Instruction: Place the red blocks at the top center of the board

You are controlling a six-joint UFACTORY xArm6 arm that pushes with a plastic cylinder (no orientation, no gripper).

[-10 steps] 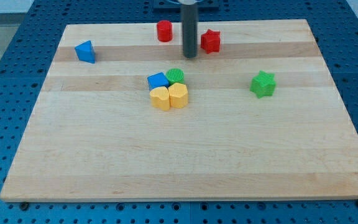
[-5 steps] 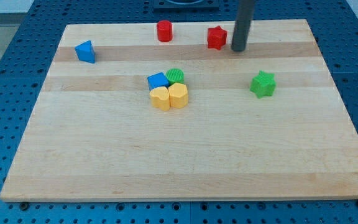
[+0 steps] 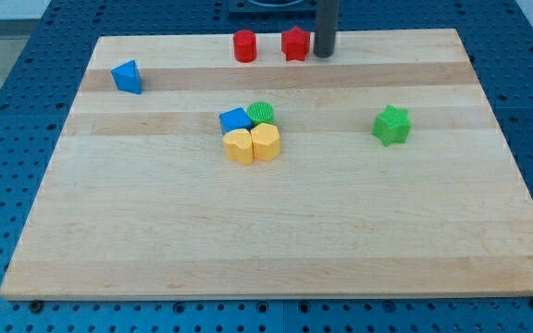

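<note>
A red cylinder (image 3: 244, 45) stands near the board's top edge, a little left of centre. A red star (image 3: 294, 43) sits just to its right, a small gap between them. My tip (image 3: 324, 55) is at the star's right side, close against it; whether it touches the star I cannot tell. The dark rod rises out of the view's top.
A cluster at the board's centre holds a blue block (image 3: 234, 120), a green cylinder (image 3: 262, 113) and two yellow blocks (image 3: 239, 146) (image 3: 266, 141). A blue triangular block (image 3: 127, 77) lies at the upper left. A green star (image 3: 391, 125) lies at the right. The wooden board (image 3: 276, 231) rests on blue pegboard.
My tip went from left of the red star round to its right side, then moved left and up. The star slid left and up, closer to the red cylinder.
</note>
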